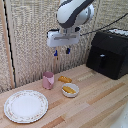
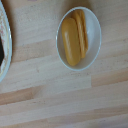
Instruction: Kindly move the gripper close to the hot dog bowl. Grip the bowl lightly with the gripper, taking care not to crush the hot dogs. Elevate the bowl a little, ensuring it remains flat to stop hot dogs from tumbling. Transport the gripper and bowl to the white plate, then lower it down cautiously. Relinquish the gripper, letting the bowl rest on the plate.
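1. Pale wood table (image 1: 95, 102) fills the exterior view, with the gripper (image 1: 62, 51) hanging high above it on the white and grey arm (image 1: 75, 12), touching nothing. Its two short blue fingers (image 1: 68, 50) point down with a gap between them and nothing in that gap: the hand is released.

2. Well below the gripper, almost straight under it, sits the bowl (image 1: 70, 90) with the hot dogs (image 1: 69, 90) inside. A loose hot dog (image 1: 64, 79) lies on the wood just beside the bowl, on its far side, and a pink cup (image 1: 48, 80) stands near that, toward the exterior view's left.

3. Lower still and off toward the exterior view's left lies the plate (image 1: 26, 106), apart from the bowl, with nothing on it. A black appliance (image 1: 107, 52) stands at the back, off to the exterior view's right of the gripper, before a woven wall covering (image 1: 30, 40).

4. Wrist view: the camera looks straight down on the bowl (image 2: 79, 37), resting on the wood (image 2: 65, 100) with the hot dogs (image 2: 76, 36) lying side by side in it. An arc of the plate's (image 2: 4, 50) patterned rim shows at the frame edge, clear of the bowl. A dark fingertip just appears at the left edge of this view.
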You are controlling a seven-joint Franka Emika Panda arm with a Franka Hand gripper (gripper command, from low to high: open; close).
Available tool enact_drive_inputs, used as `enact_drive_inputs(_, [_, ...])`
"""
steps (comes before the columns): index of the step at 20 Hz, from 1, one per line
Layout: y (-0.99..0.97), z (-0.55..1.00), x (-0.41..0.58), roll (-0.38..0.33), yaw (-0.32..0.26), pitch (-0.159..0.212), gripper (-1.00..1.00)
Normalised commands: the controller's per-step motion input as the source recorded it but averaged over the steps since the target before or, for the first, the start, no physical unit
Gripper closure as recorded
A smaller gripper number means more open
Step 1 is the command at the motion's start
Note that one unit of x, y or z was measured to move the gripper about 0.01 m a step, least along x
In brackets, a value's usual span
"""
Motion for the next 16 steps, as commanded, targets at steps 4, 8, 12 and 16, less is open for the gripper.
enact_drive_inputs(4, [-0.47,-0.26,-0.576,0.035,-0.006,0.026,-1.00])
enact_drive_inputs(8, [-0.56,-0.23,-0.547,0.037,-0.002,0.032,-1.00])
enact_drive_inputs(12, [-0.51,-0.21,-0.463,0.027,0.000,0.027,-1.00])
enact_drive_inputs(16, [-0.33,-0.28,-0.249,0.007,0.012,0.010,-1.00])
